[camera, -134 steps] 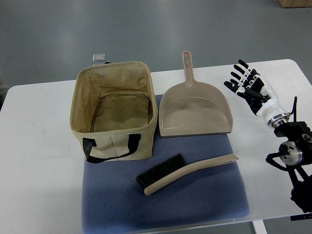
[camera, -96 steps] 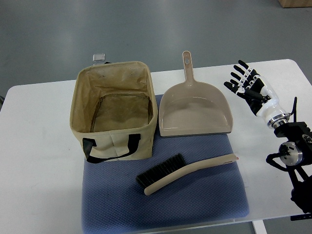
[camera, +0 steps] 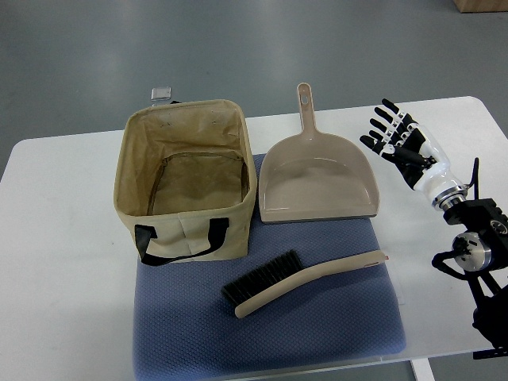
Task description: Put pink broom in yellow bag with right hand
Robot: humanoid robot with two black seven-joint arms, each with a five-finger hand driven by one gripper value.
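The broom (camera: 298, 281) is a beige-pink hand brush with black bristles. It lies on a blue mat (camera: 317, 325), handle pointing right. The yellow-tan fabric bag (camera: 186, 178) stands open and upright on the mat's far left, with black handles. My right hand (camera: 389, 131) hovers over the white table to the right of the dustpan, fingers spread and holding nothing. It is well apart from the broom, up and to the right of the handle's end.
A matching beige dustpan (camera: 319, 181) lies behind the broom, handle pointing away. The white table (camera: 55, 262) ends close to the mat's front edge. My right arm's joints (camera: 472, 246) stand at the right edge. A small grey object (camera: 161, 94) sits behind the bag.
My right hand has shifted slightly to the left. The broom, bag and dustpan have not moved.
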